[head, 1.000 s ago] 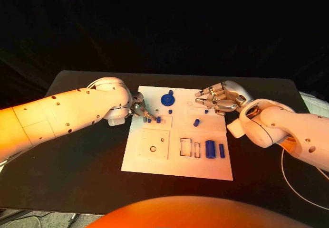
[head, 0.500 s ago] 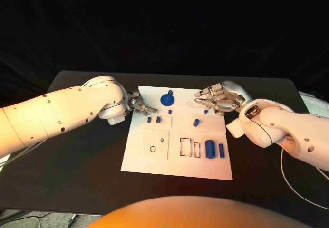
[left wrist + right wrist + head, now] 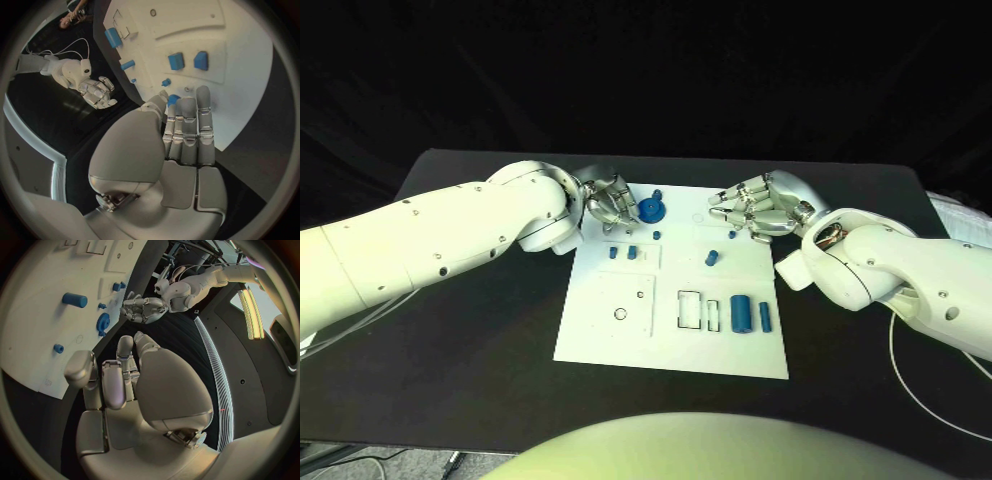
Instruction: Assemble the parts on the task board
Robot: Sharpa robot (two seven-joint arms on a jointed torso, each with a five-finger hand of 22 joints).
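Note:
The white task board (image 3: 596,335) lies mid-table. On its far end sits a blue gear (image 3: 652,210), also seen in the left wrist view (image 3: 173,99) and the right wrist view (image 3: 103,322). My left hand (image 3: 607,203) hovers just left of the gear, its fingers (image 3: 187,125) straight and side by side, holding nothing. Two small blue blocks (image 3: 623,253) stand nearer me. A blue cylinder (image 3: 714,258) lies mid-board. My right hand (image 3: 759,207) hangs over the far right corner, fingers loosely bent and empty (image 3: 119,385).
A wide blue block (image 3: 740,311) and a slim one (image 3: 764,316) stand beside rectangular slots (image 3: 692,309) near the front. A round recess (image 3: 620,314) marks the left panel. Black table (image 3: 459,340) surrounds the board.
My left hand has moved away from the two small blue blocks toward the board's far edge, ending beside the gear. The right hand has stayed put.

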